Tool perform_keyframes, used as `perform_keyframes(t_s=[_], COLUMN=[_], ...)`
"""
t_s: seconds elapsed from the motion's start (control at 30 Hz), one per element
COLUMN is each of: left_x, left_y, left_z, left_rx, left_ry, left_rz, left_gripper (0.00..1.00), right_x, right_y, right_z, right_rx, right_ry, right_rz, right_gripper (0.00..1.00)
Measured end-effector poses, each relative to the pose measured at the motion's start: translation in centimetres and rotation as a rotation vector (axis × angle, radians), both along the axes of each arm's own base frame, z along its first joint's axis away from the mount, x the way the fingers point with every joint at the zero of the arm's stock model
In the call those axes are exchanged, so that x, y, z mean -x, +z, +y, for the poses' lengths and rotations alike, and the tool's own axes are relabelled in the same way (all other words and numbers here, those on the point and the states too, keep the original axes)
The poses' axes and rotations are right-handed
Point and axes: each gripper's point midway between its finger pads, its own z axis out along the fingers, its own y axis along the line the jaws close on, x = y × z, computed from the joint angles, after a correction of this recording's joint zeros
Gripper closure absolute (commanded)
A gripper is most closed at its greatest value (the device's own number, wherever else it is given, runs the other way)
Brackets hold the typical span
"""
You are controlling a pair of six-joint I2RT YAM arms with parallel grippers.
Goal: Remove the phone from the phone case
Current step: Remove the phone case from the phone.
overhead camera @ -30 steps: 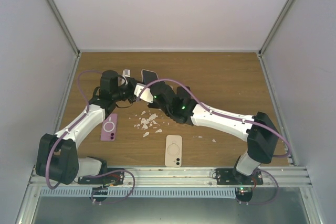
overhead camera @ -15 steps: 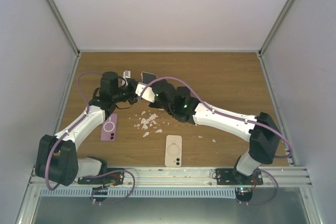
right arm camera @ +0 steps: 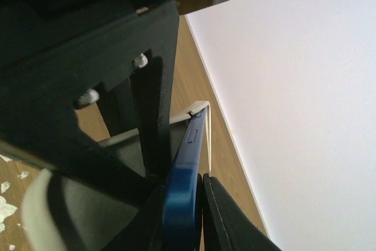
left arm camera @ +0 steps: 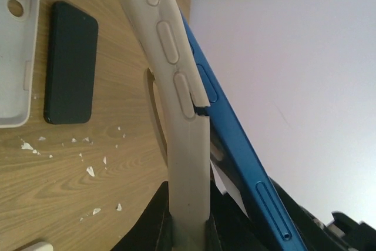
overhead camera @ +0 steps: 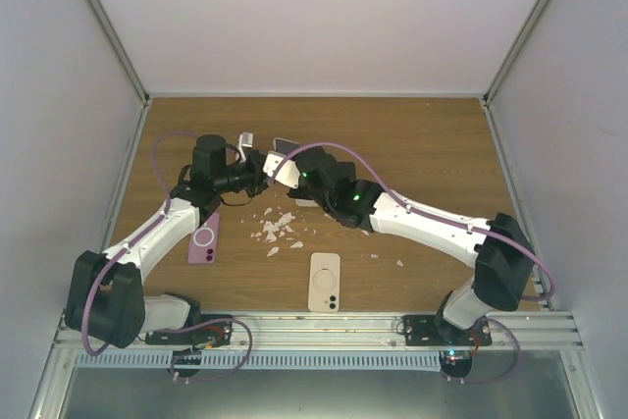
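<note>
While a beige case [overhead camera: 325,282] lies nearest on the wood-grain table [overhead camera: 442,144] and a purple case [overhead camera: 204,237] sits left, white flakes [overhead camera: 277,228] litter the middle. Farther (held above the boards), the left gripper [left arm camera: 188,227] pinches the smooth cream case [left arm camera: 176,86]; the right gripper [right arm camera: 187,210] clamps the slim blue phone [right arm camera: 185,186], one end tucked inside it.

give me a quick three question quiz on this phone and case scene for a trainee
1. True or false: one edge of the blue phone stands clear of the cream case.
2. The left claw grips the cream case. What does the right claw grip? A) the blue phone B) the cream case too C) nothing
3. What litters the table below the two claws in the top view?

Key: 1 true; 2 A; 3 white crumbs
</note>
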Motion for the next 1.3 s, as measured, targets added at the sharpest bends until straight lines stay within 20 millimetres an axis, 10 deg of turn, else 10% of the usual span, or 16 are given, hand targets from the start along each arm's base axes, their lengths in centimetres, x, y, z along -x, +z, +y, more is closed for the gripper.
perform_keyframes(t_s=[0.67, 1.3], left_x=[1.4, 0.5], left_y=[0.5, 0.2], left_z=[-1.4, 0.3], left_rx=[0.011, -0.059], left_ry=[-0.089, -0.077], left_rz=[-0.030, -0.116], left_gripper=[1.00, 1.00], right_x=[-1.4, 2.0], right_y=[-0.6, 5.2], right_z=[-2.3, -5.7], right_rx=[0.011, -0.159], right_ry=[-0.055, 0.085], right_rz=[0.011, 0.130], right_gripper=[1.00, 1.00])
